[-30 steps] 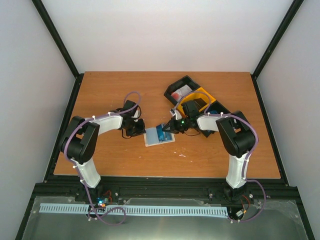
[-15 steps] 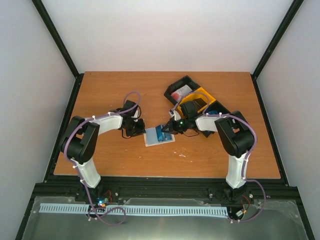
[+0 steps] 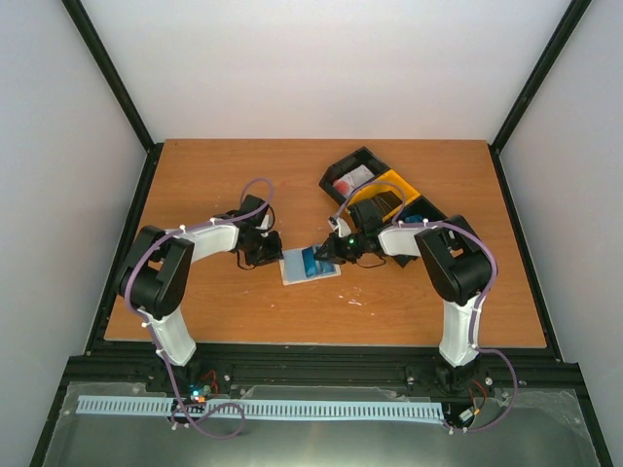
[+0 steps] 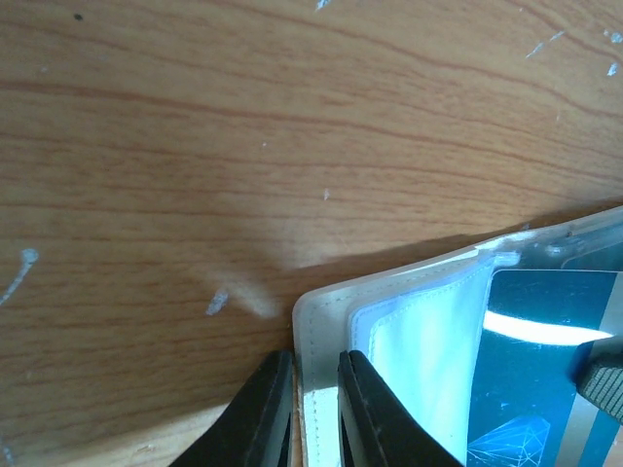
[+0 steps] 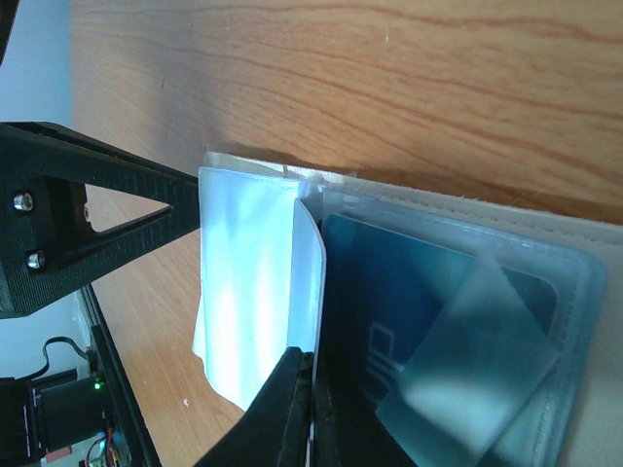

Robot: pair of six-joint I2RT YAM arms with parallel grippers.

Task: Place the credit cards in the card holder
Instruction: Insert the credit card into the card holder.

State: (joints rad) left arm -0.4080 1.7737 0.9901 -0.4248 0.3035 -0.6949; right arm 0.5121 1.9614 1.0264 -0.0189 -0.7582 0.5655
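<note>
Top external view, from the near edge outward: both arm bases sit at 6 o'clock. Past them a band of open worktop [image 3: 292,316] runs the full width, giving free room on the near side.

Beyond that band, about mid-worktop, the card holder [image 3: 296,271] lies spread open and flat, its edges slightly skewed to the worktop's front edge. The left pincer [image 3: 276,255] meets it at its 9 o'clock edge. In the left wrist view its two dark fingers [image 4: 261,420] stand almost together, nipped on the stitched border of the holder, one on each side.

The right pincer [image 3: 325,251] comes in from the holder's 2 o'clock. The right wrist view shows its jaws fully closed on the near edge of a blue credit card [image 3: 313,261]. The card lies on the holder's inner face, partly under the clear plastic of a pocket. A pale lining flap stands just beside the card at 9 o'clock.

Farther out, at 1 o'clock from the holder and behind the right forearm, a yellow bin [image 3: 399,181] and a black bin [image 3: 343,163] sit touching in a diagonal row, crowding that side. From 10 to 12 o'clock there is open wood up to the far edge, where white walls and black frame posts close the space.
</note>
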